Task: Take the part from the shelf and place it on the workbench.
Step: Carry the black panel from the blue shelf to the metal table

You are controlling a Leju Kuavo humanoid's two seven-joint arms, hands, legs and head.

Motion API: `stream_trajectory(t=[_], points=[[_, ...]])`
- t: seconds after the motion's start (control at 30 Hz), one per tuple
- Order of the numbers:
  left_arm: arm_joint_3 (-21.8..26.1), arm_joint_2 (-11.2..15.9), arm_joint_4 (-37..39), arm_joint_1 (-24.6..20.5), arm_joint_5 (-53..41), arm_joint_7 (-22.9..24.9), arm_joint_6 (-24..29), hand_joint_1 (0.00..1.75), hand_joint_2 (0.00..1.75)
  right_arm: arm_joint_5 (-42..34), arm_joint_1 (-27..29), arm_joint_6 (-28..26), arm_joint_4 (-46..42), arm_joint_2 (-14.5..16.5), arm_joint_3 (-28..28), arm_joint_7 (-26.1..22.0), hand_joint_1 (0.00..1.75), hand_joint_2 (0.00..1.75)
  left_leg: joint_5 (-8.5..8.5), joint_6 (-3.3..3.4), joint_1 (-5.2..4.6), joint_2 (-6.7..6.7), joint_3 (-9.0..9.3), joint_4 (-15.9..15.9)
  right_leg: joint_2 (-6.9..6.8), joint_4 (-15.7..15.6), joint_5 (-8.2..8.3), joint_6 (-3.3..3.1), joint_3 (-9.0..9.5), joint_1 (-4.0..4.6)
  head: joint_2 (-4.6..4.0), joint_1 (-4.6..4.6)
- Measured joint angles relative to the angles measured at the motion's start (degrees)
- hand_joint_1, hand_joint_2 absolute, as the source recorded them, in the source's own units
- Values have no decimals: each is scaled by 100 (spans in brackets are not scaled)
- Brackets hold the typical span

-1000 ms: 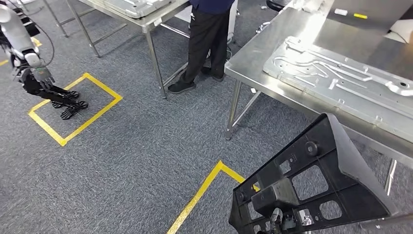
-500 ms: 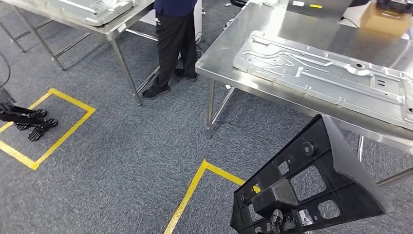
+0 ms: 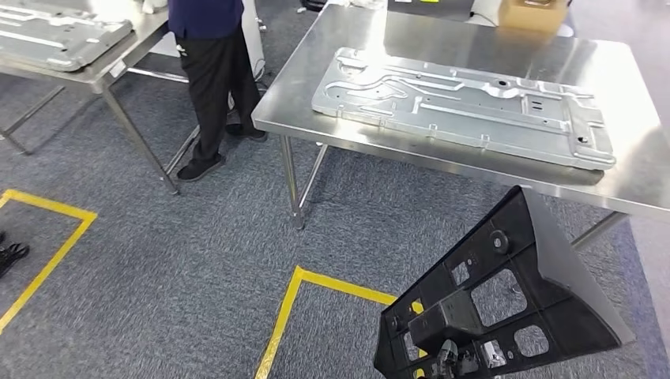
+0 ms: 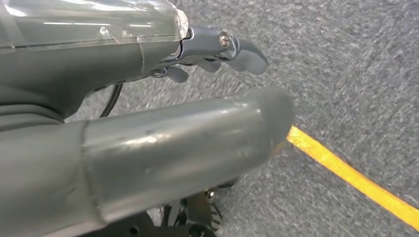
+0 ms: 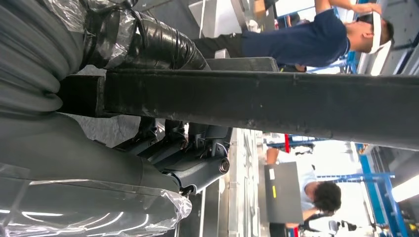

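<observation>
A large black plastic part (image 3: 506,300), long and roughly rectangular with several cut-outs, hangs tilted at the lower right of the head view, over the carpet short of the workbench. My right hand (image 3: 452,357) holds it from below, mostly hidden by it. In the right wrist view that hand (image 5: 163,163) grips the part's black edge (image 5: 257,106). The steel workbench (image 3: 442,35) stands ahead with a long silver metal panel (image 3: 466,106) lying on it. My left hand (image 4: 148,123) hangs above the carpet with nothing in it, thumb and fingers (image 4: 237,49) apart.
A person in dark trousers (image 3: 209,79) stands between the workbench and a second steel table (image 3: 95,71) at the left. Yellow tape lines (image 3: 276,332) mark the grey carpet. A cardboard box (image 3: 533,12) sits on the workbench's far edge. More people (image 5: 316,34) appear in the right wrist view.
The camera has swung right: the workbench, the person and the floor markings have all slid left in the picture. The black part stays in my right hand at the same spot.
</observation>
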Motion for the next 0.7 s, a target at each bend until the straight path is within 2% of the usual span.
stream_trajectory(t=[0.07,0.1,0.13,0.2,0.23,0.27,0.3,0.33,0.37,0.4,0.47,0.53,0.6,0.63,0.7], points=[[6,-1,0,-11,2,1,0,0,0,8,10,-2,-1,-1,0,0,175,175,14,41,-5,88,20,-35,104,-13,16,79,-28,-8,0,1],[8,-3,0,-19,2,0,0,0,0,28,18,-23,-2,-4,-2,1,175,175,33,74,3,150,36,-64,46,12,-3,113,-44,-6,0,2],[9,-5,0,-21,0,-1,0,0,0,78,22,-81,-2,-6,-4,4,175,175,55,114,15,209,50,-97,-90,119,-80,143,-97,1,0,5],[15,-6,0,-13,-15,-4,0,0,0,293,20,-345,2,-11,-7,33,175,175,75,169,16,334,60,-137,-466,666,-403,194,-358,8,0,11],[19,-5,0,-3,-27,-5,-1,0,0,425,18,-522,10,-13,-6,62,175,175,72,183,9,386,57,-137,-575,1042,-587,217,-544,0,0,13],[23,-4,0,4,-40,-6,-3,0,0,548,21,-687,21,-15,-4,97,175,175,65,185,3,439,54,-134,-621,1358,-704,235,-701,-14,0,13],[26,-3,0,7,-49,-5,-8,0,0,651,27,-826,35,-17,-2,133,175,175,57,183,0,483,55,-130,-640,1512,-714,247,-776,-26,0,13],[28,-3,0,7,-56,-5,-18,0,0,734,33,-928,45,-19,4,164,175,175,47,176,0,517,63,-126,-651,1441,-610,251,-735,-37,0,13],[28,-3,0,4,-63,-2,-31,0,0,817,37,-1017,49,-22,14,195,175,175,35,164,0,541,78,-123,-663,1148,-420,245,-578,-43,0,13],[29,-3,0,1,-70,2,-48,0,0,901,38,-1104,46,-26,27,226,175,175,22,147,1,560,97,-122,-684,727,-224,228,-356,-43,0,13],[29,-1,0,-7,-100,11,-81,0,0,1096,34,-1320,21,-37,67,315,175,175,-5,99,-19,580,126,-117,-726,89,-13,169,-19,-12,0,13],[28,4,0,-17,-143,26,-118,0,0,1399,30,-1697,-23,-59,124,497,175,175,-17,39,-36,590,141,-126,-730,-43,-16,109,41,28,0,12],[27,17,0,-28,-197,60,-171,0,0,1831,19,-2285,-77,-93,198,827,175,175,-40,-26,-25,584,159,-124,-708,-82,-3,41,53,15,0,10],[27,31,0,-30,-230,80,-198,0,0,2054,-2,-2606,-102,-117,242,1031,175,175,-100,-53,-18,561,136,-50,-701,-108,6,5,69,3,0,9],[25,69,0,-28,-313,125,-254,0,0,2485,-111,-3217,-138,-204,349,1460,175,175,-381,-86,-6,489,-92,449,-690,-143,19,-64,89,-11,0,5]])
